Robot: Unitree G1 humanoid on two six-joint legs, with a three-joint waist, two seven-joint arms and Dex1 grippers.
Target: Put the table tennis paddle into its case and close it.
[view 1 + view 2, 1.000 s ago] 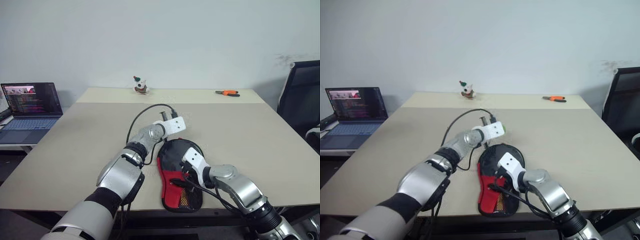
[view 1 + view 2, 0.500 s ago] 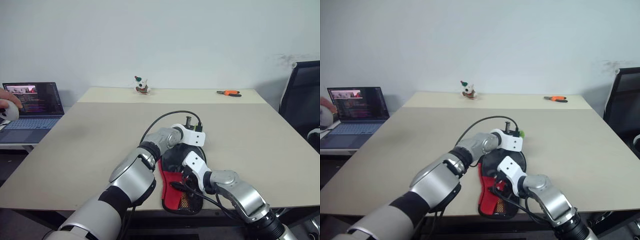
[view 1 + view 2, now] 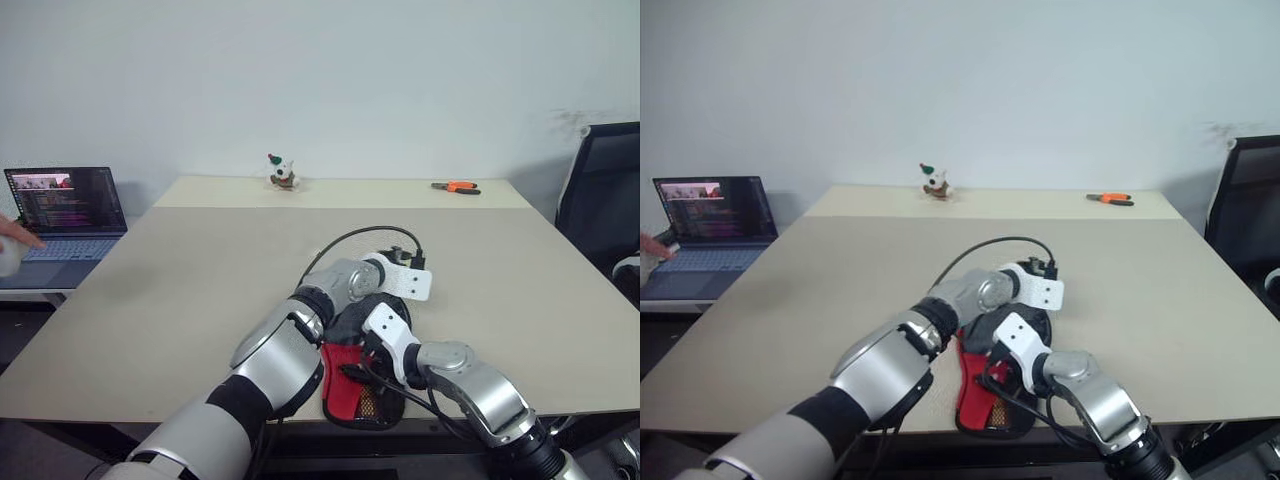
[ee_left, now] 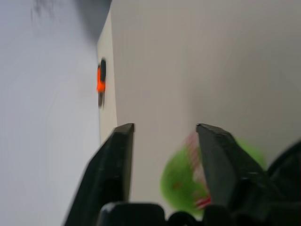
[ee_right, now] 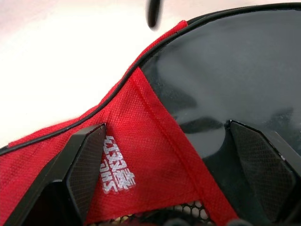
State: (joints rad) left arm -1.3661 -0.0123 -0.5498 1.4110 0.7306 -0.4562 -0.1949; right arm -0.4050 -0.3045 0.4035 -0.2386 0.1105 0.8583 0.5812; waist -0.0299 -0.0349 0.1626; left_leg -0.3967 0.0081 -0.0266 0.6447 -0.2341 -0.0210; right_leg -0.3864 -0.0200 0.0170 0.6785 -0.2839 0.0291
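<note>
Closing step in hand, judging by the case (image 3: 362, 372) lying near the table's (image 3: 180, 290) front edge, paddle presumably inside, unseen. Next: finding the zipper pull. Left gripper (image 4: 162, 155) spread, empty, above a green item (image 4: 181, 181) just beyond the case. Right gripper (image 5: 167, 155) spread wide, hovering over the case, pinching nothing.

1 case (image 3: 362, 385), 1 laptop (image 3: 62, 215), 1 pliers (image 3: 455, 186)

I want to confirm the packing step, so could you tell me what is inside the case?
The right wrist view shows a shiny black surface, the case's own upper panel, beside its red section. The paddle, presumably inside, is covered by the fabric.
</note>
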